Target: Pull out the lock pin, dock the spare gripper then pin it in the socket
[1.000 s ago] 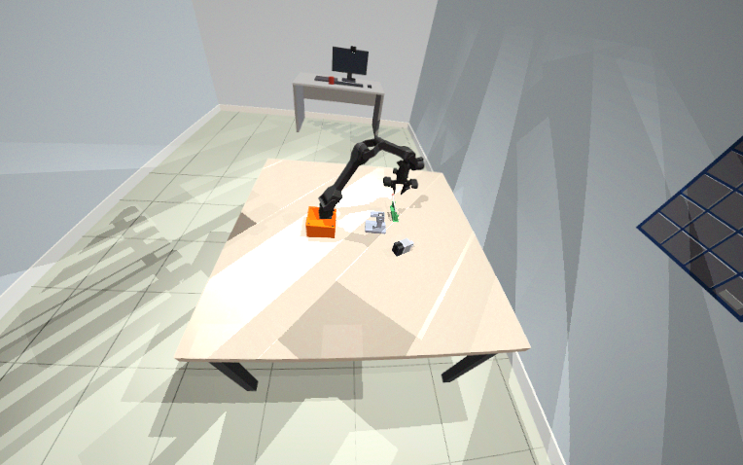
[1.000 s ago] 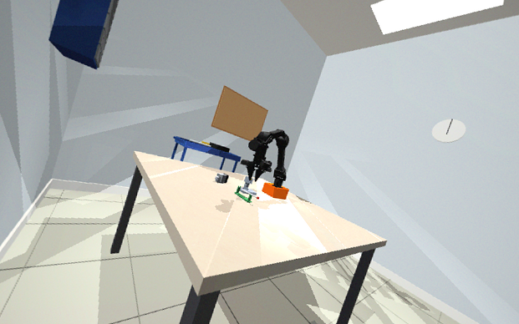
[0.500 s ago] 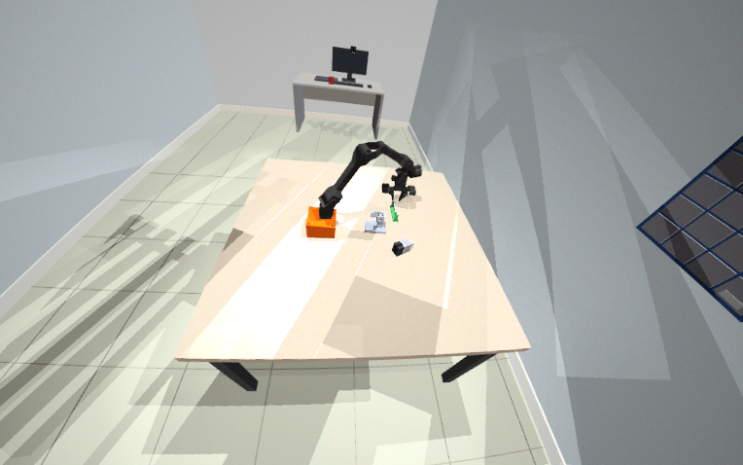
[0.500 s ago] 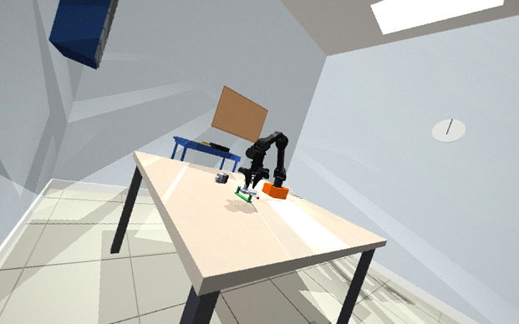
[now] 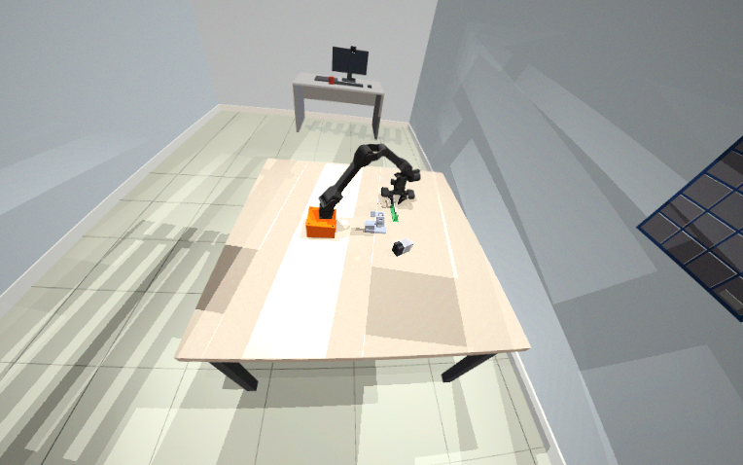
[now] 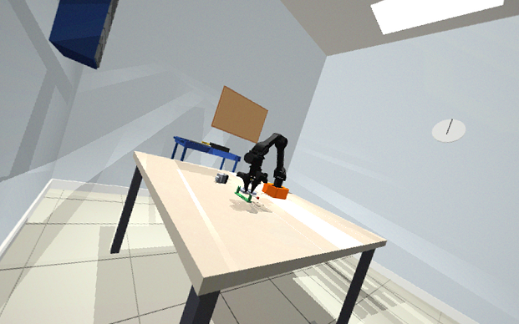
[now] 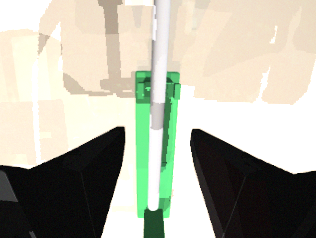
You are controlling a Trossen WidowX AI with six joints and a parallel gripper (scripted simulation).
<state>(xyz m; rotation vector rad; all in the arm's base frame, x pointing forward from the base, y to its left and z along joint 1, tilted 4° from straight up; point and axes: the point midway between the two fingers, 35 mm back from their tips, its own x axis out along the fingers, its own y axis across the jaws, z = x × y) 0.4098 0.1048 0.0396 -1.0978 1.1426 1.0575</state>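
Observation:
My gripper (image 5: pixel 395 202) (image 6: pixel 248 191) (image 7: pixel 158 135) is open, its fingers on either side of the white-grey pin (image 7: pixel 159 65) with a gap on each side. The pin lies lengthwise along the green rack (image 5: pixel 394 215) (image 7: pixel 143 155); its red end (image 6: pixel 257 197) shows in the exterior view. The grey mount (image 5: pixel 371 227) stands on the table beside the rack; in the exterior view it is mostly hidden behind the fingers. The spare gripper (image 5: pixel 403 247) (image 6: pixel 221 177), black and light grey, lies apart from the mount on the table.
The arm's orange base (image 5: pixel 321 225) (image 6: pixel 274 191) stands on the table (image 5: pixel 306 329) (image 6: pixel 301 242), on the other side of the mount from the spare gripper. A desk (image 5: pixel 336 94) with a monitor and a blue bench (image 6: pixel 205 148) stand away from the table.

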